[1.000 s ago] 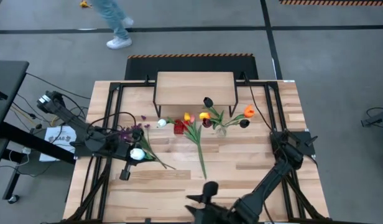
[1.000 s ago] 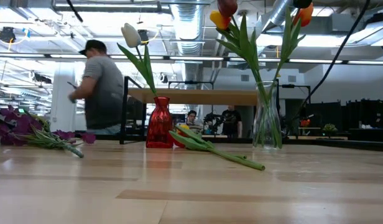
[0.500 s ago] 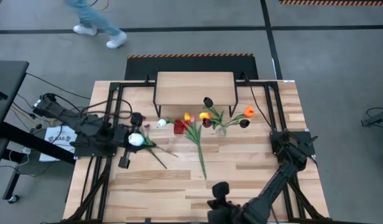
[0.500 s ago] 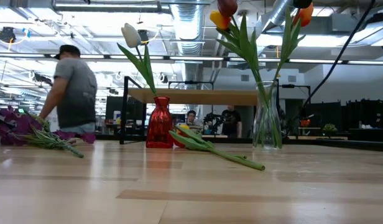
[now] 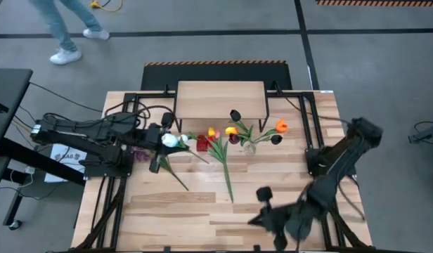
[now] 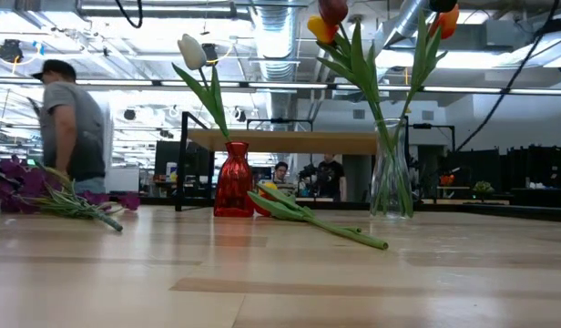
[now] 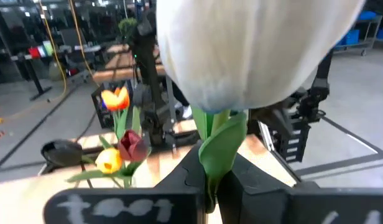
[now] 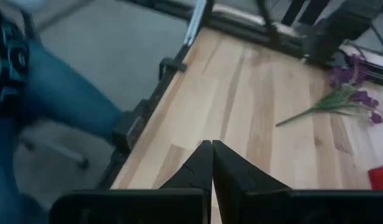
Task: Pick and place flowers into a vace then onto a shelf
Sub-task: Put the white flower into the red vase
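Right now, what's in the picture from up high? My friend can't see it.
The left gripper holds a white tulip beside the small red vase on a plank table. A glass vase of tulips fronts the light-wood shelf; the right gripper moves near the table's front edge.

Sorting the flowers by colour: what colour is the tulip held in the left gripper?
White. The tulip fills the left wrist view, its green stem pinched in the left gripper.

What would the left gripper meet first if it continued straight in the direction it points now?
Probably the red vase. The left gripper, shut on the white tulip, points across the table toward it, and the clear vase stands farther along. Whether it would pass above them is unclear.
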Robot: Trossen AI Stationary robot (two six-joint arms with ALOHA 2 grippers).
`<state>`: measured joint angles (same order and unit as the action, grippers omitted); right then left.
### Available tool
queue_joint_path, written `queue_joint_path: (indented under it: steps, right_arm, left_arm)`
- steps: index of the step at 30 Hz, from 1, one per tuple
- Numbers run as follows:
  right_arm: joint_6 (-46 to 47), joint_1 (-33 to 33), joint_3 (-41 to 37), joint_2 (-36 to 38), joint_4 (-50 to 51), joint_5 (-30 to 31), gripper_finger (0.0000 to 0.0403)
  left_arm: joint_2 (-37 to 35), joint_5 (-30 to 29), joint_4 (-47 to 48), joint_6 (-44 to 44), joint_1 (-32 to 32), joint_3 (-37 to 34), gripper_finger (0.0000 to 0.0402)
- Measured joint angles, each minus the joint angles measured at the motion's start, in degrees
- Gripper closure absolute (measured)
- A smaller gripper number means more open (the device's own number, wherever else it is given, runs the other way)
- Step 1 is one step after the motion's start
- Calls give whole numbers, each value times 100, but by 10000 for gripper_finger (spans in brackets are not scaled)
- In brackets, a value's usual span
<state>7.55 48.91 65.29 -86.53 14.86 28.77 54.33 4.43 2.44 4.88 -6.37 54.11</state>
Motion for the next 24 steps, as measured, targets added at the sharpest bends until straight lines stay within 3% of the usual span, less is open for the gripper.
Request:
queue_joint_path:
  steps: [4,8,18,24]
  right_arm:
    - [37,-106,-1332,857,-1148,0,401]
    - [44,-142,-2020,1278,-1596,171,402]
    - [51,-142,-2390,1171,-1670,453,401]
    - [235,-142,-2470,942,-1747,452,402]
  left_arm:
    - [215,220,78,-108,297,0,401]
    - [353,263,687,-91,609,300,401]
    - [738,12,1640,398,1367,822,401]
    - [873,593,1750,471,2015,819,401]
